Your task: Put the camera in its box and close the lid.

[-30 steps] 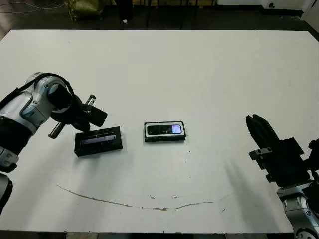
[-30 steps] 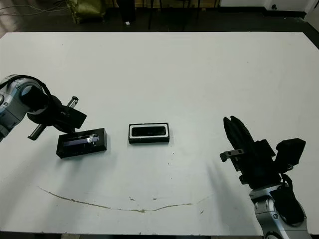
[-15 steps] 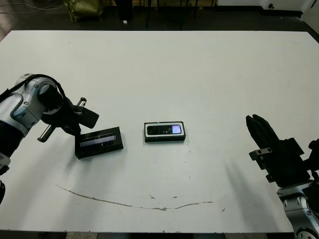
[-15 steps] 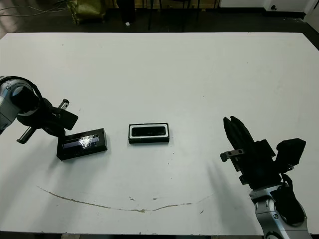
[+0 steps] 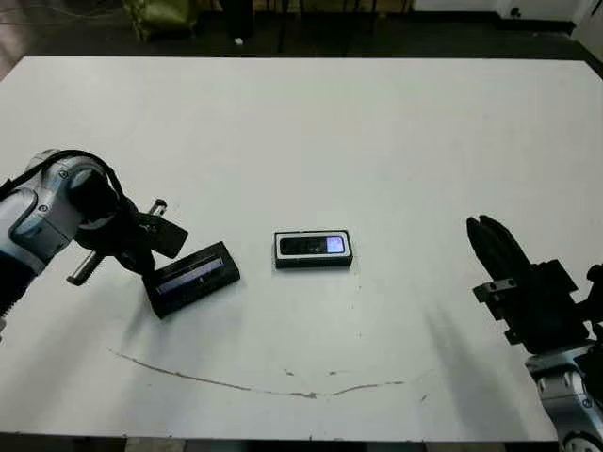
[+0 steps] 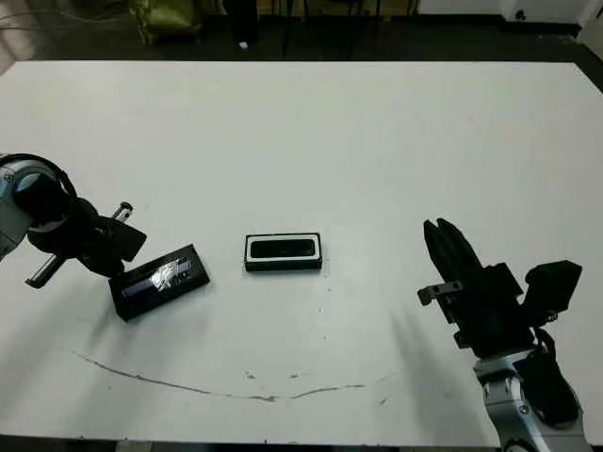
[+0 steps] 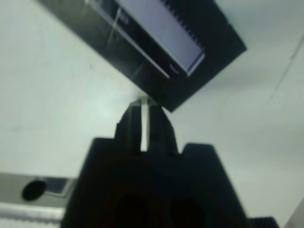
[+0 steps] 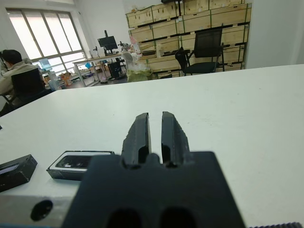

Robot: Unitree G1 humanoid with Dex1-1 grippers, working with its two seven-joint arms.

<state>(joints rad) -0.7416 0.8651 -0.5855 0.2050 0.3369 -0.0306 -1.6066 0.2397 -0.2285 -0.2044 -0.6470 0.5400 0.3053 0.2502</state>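
The left gripper [image 7: 142, 110] has its two fingers pressed together with only a thin slit between them, holding nothing; its tips sit right at the corner of the lid [image 5: 192, 279], at that corner's edge, though whether they touch it cannot be told. The lid lies flat on the white table [image 5: 311, 122], turned at a slant so that its long shiny window runs diagonally, its far-left corner toward the left arm. Just beside it on the right, with a narrow strip of bare tabletop between them, stands the box [image 5: 314, 250], square to the table's front edge, with the camera [image 5: 316, 246] lying inside it, its small bluish screen facing up at the right end. The box's white rim shows all around the camera.

The right gripper [image 8: 155, 127] is also closed on nothing, fingers nearly touching, and hangs low over the table near the right front corner, well apart from the box. Between it and the box is open white surface. A thin brownish scuff line [image 5: 254, 384] curves along the front part of the table, between the box and the near edge. The far half of the table is bare up to its back edge.
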